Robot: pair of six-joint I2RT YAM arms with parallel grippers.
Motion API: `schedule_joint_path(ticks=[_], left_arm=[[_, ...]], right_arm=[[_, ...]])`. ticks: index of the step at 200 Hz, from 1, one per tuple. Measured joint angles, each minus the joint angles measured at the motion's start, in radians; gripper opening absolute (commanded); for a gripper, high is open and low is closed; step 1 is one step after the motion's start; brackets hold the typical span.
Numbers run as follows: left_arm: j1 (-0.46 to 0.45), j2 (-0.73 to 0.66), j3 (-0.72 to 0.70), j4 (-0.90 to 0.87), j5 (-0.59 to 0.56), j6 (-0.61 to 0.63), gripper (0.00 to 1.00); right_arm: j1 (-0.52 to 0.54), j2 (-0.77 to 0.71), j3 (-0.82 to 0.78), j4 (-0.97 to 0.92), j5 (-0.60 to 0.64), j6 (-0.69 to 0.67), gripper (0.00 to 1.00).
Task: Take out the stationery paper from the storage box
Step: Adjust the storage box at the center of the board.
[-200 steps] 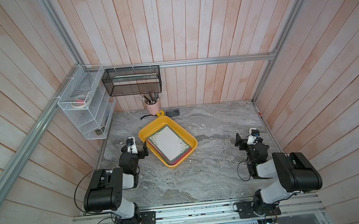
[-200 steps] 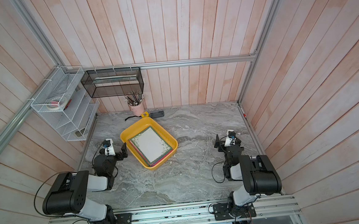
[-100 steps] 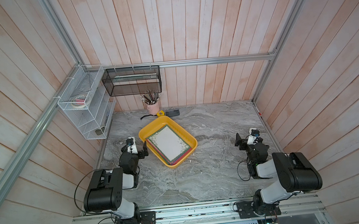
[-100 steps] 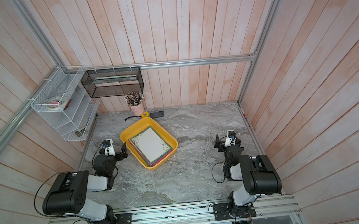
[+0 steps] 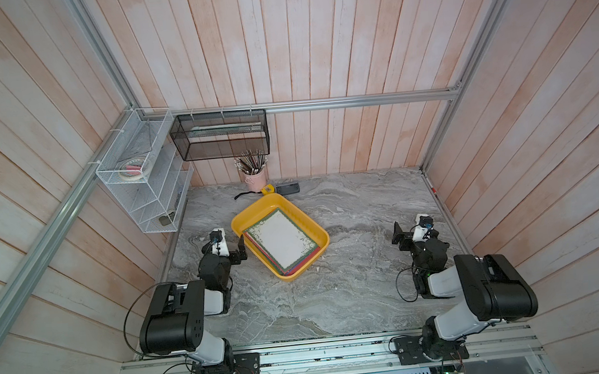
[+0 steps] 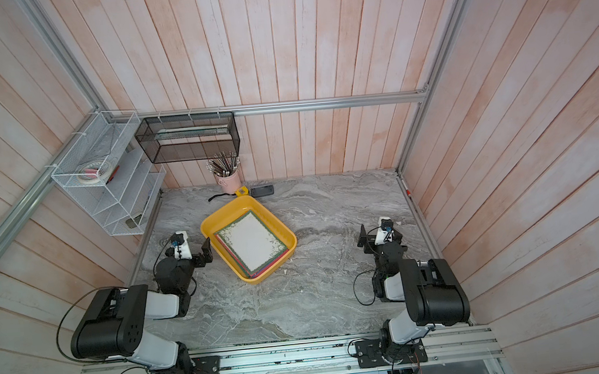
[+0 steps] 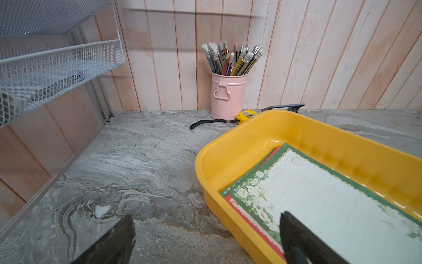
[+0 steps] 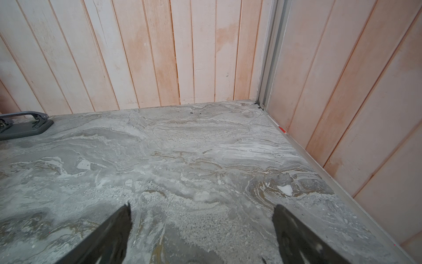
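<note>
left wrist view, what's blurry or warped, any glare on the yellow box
Left wrist view: the left gripper fingers near the lens are blurred, the pencil cup sharp; wall planks splay outward; soft sheen on the storage box inner wall. Both top views: even light, faint shadows.

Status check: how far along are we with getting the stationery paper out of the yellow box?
Done: nothing yet; the stack of stationery paper lies inside the yellow storage box, and no sheet is on the marble table. In hand: nothing; the left gripper is open next to the box's wall, the right gripper open over bare table, well away. Left: gripping the sheets and lifting them out.
</note>
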Motion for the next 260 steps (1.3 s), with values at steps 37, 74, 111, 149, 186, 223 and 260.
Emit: schedule_joint_path(ticks=[37,74,111,149,186,223,260], left_arm=[[0.006,0.000,0.000,0.000,-0.001,-0.009,0.95],[0.006,-0.036,-0.021,0.013,-0.027,-0.027,0.89],[-0.046,-0.332,0.005,-0.203,-0.149,-0.067,0.84],[-0.125,-0.514,0.284,-0.642,-0.192,-0.228,0.82],[-0.148,-0.519,0.451,-0.999,-0.077,-0.341,0.81],[-0.148,-0.510,0.492,-1.244,0.073,-0.384,0.76],[-0.147,-0.470,0.525,-1.385,0.209,-0.397,0.73]], right_arm=[[-0.012,0.000,0.000,0.001,-0.013,0.002,0.94],[-0.011,-0.067,-0.021,-0.015,-0.021,0.000,0.90],[0.053,-0.337,0.029,-0.192,0.015,0.001,0.82],[0.248,-0.406,0.329,-0.526,0.006,0.016,0.80],[0.397,-0.231,0.691,-0.885,-0.094,0.094,0.68],[0.459,-0.061,0.850,-1.112,-0.201,0.201,0.51],[0.467,0.114,0.969,-1.257,-0.254,0.269,0.37]])
